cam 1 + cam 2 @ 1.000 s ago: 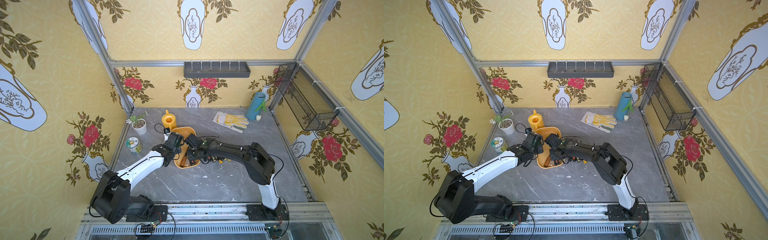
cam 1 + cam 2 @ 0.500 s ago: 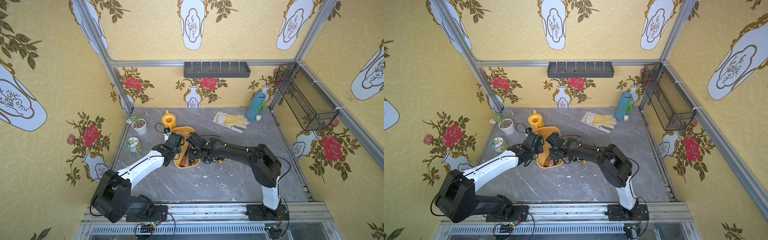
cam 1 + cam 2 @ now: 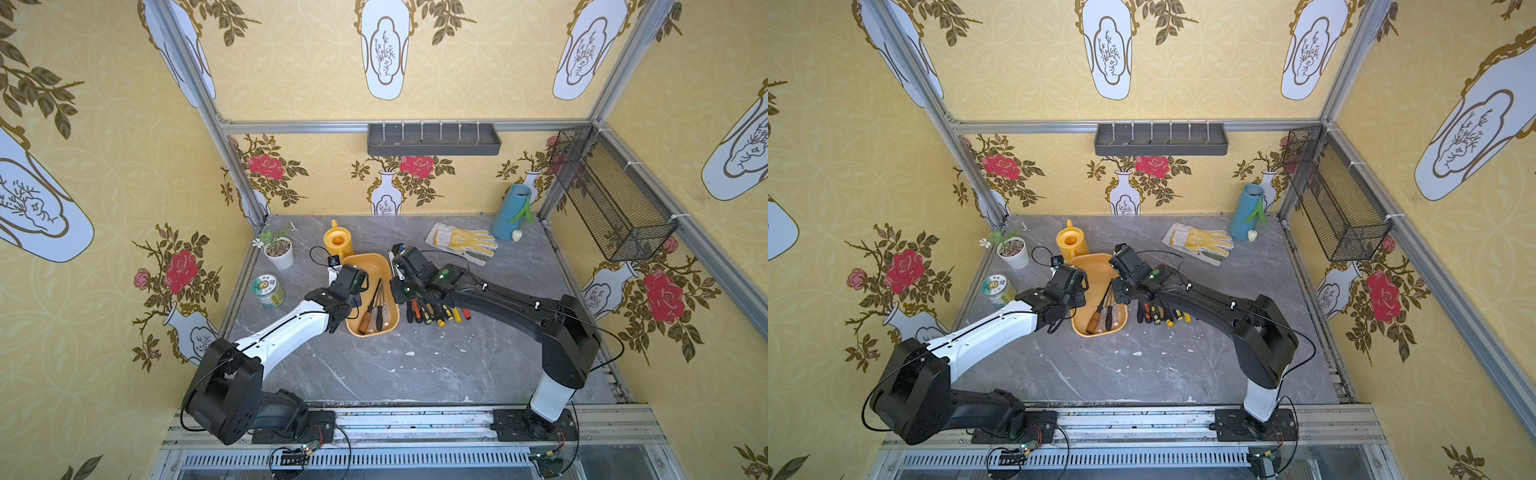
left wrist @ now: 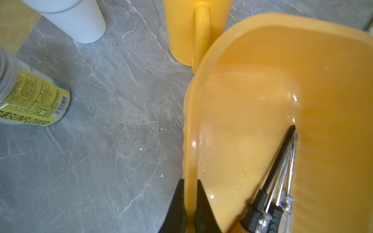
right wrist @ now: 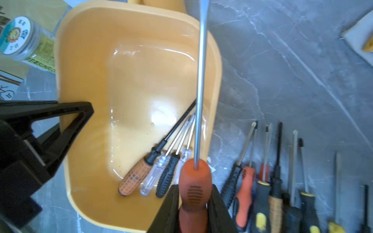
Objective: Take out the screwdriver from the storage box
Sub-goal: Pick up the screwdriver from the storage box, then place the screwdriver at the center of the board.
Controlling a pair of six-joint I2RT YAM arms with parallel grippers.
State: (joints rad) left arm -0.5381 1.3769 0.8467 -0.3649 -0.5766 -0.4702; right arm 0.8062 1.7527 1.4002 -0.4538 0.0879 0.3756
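Here the right gripper [image 5: 193, 194] is pinched tight around the handle of a red-handled screwdriver [image 5: 194, 175]. Its long steel shaft runs away from the jaws and passes in front of the right-hand rim of the storage box [image 5: 88, 60], so the tool is held over the box's edge rather than lying in it. The shallow yellow-orange box sits on the grey marbled tabletop [image 3: 415, 365], with a yellow watering can [image 3: 338, 243] just beside its far end. The left gripper [image 4: 189, 201] is pressed together on the box's left long rim, one finger [image 4: 175, 205] outside the wall and the other inside. Four screwdrivers lie bunched at the box's near end, handles toward the robot: an orange-gridded screwdriver [image 5: 134, 179] with a black shaft, a clear-handled screwdriver [image 5: 154, 173], a black-handled screwdriver [image 5: 167, 177], and a second clear screwdriver [image 5: 184, 157] partly hidden by the held handle. Just right of the box a row of screwdrivers [image 3: 436, 311] lies on the tabletop — black, red and yellow-tipped handles side by side. Further off are a white plant pot [image 3: 279, 253], a jar labelled SUNFLOWER [image 4: 30, 96], a work glove [image 3: 461, 243] and, in the far right corner, a blue vase [image 3: 511, 212].
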